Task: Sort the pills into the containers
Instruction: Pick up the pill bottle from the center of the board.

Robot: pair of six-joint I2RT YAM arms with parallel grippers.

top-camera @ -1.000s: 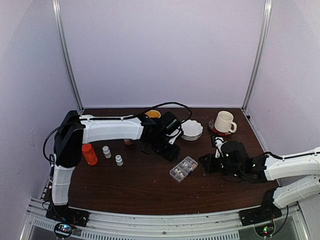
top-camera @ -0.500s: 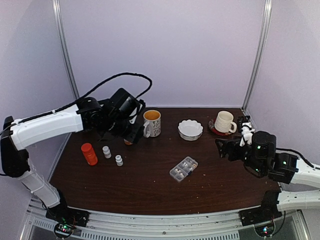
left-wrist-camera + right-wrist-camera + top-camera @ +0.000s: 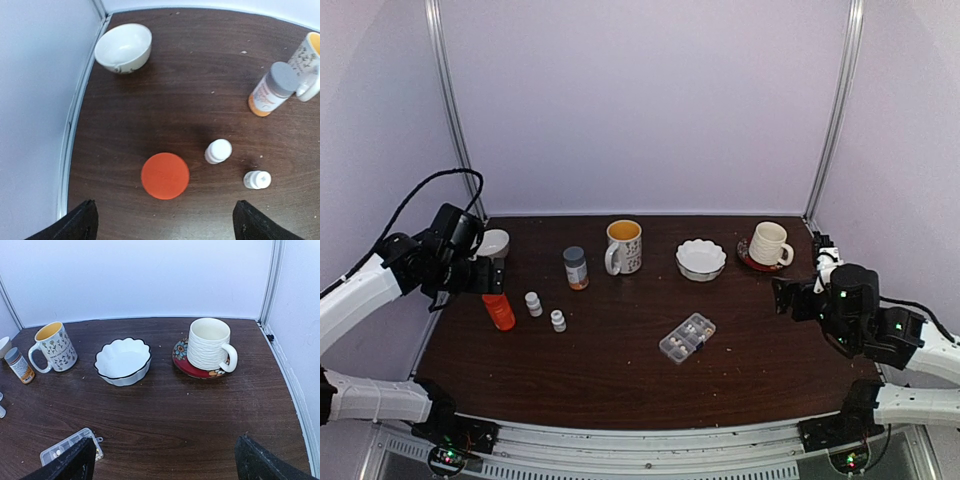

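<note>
1. Top view: the pill box (image 3: 687,337) lies mid-bench (image 3: 620,385), well apart from your left hand (image 3: 488,272) and right hand (image 3: 782,298).
2. Left wrist: your left hand (image 3: 165,227) gapes empty above the orange bottle (image 3: 165,176).
3. Right wrist: your right hand (image 3: 167,465) gapes empty; the pill box (image 3: 67,449) sits at lower left.

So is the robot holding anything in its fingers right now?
No, nothing. The left arm's fingers are wide open above the orange bottle, not touching it. The right arm's fingers are wide open too, with only table between them.
</note>
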